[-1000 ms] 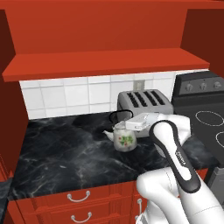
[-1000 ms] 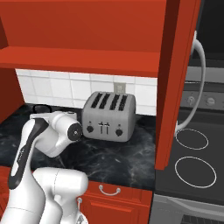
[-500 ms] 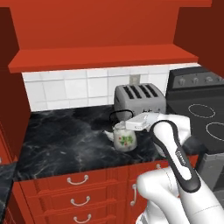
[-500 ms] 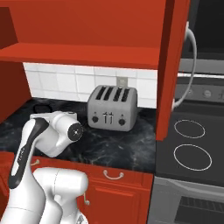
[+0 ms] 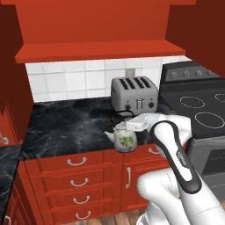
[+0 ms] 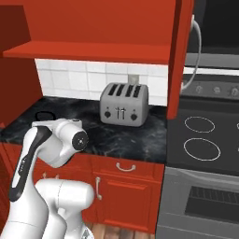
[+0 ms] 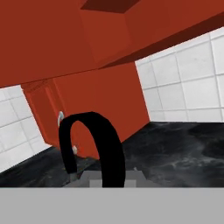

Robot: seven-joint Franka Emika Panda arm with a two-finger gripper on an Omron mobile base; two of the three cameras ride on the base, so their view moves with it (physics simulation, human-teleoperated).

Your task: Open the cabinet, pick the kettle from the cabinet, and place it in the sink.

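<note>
The small white kettle (image 5: 125, 139) with its floral mark hangs from my gripper (image 5: 126, 124), which is shut on its thin black hoop handle (image 7: 92, 144). It hovers just over the front edge of the black marble counter (image 5: 66, 125), ahead of the toaster. From the right base view only the handle's hoop (image 6: 44, 115) peeks out behind my arm. The red wall cabinet (image 5: 101, 26) stands open above, its door (image 6: 179, 56) swung out edge-on. The sink is out of view.
A silver four-slot toaster (image 5: 133, 93) stands at the back of the counter against the white tiles. A black stove (image 6: 200, 140) lies to the right, red drawers (image 5: 74, 180) below the counter. A cabinet door (image 5: 11, 88) juts out at the left.
The whole picture has shifted: the base has backed away from the counter, so more drawers and stove show. The kettle stays held in the shut gripper.
</note>
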